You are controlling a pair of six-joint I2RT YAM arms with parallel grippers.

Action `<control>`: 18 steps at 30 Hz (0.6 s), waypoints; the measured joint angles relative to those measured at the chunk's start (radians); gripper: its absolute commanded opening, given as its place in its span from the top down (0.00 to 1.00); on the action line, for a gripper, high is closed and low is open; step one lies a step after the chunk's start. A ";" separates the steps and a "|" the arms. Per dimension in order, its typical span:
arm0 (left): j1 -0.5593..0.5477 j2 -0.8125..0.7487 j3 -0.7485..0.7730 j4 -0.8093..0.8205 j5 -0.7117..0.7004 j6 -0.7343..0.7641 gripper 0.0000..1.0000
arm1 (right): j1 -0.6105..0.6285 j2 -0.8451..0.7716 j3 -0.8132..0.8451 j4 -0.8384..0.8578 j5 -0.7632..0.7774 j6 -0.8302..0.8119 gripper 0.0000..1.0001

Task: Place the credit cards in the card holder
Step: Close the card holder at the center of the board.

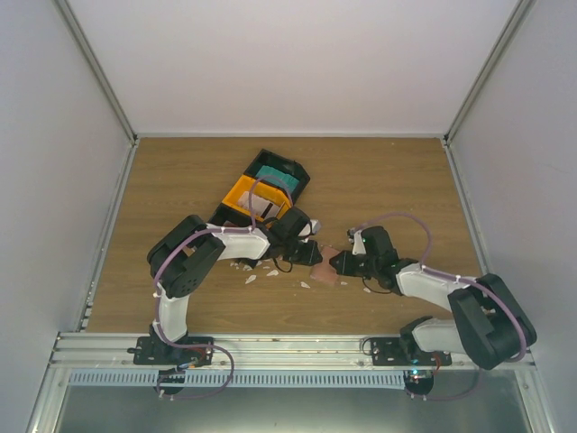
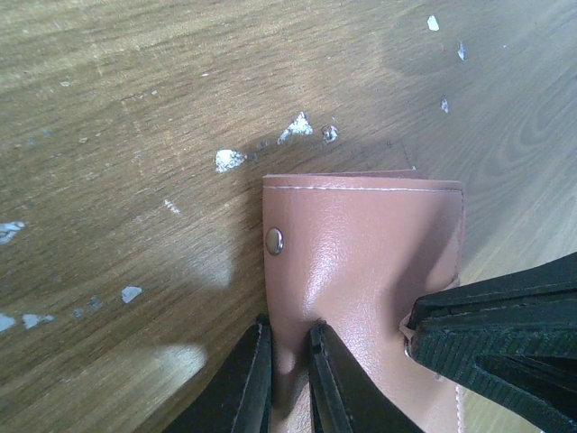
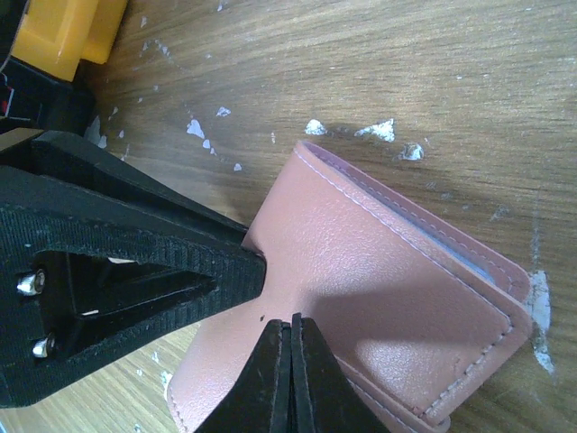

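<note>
The salmon card holder (image 1: 325,276) lies folded shut on the wooden table between the two grippers. In the left wrist view my left gripper (image 2: 288,325) pinches the near edge of the card holder (image 2: 361,244), close to its metal snap (image 2: 274,240). The right gripper's finger (image 2: 505,334) touches the holder from the right. In the right wrist view my right gripper (image 3: 291,318) is shut, with its tips against the holder's cover (image 3: 388,262). The left gripper's finger (image 3: 135,271) meets the holder's edge. I cannot make out any credit card for certain.
A black-and-orange compartment tray (image 1: 261,158) stands just behind the left gripper (image 1: 309,254), with flat items inside. Its orange corner shows in the right wrist view (image 3: 63,36). Small white worn spots in the table's surface are scattered around the holder. White walls enclose the table.
</note>
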 measured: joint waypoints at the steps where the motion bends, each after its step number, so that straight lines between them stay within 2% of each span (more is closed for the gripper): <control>1: 0.000 0.000 0.000 0.000 0.000 0.000 0.86 | 0.000 -0.001 -0.008 0.012 -0.002 0.001 0.99; 12: -0.001 0.000 0.000 0.002 0.000 -0.008 0.88 | 0.002 -0.016 -0.058 0.089 -0.001 0.003 0.99; 18: -0.001 0.002 0.000 0.006 0.002 -0.010 0.89 | 0.043 -0.035 -0.076 0.107 0.061 0.003 0.99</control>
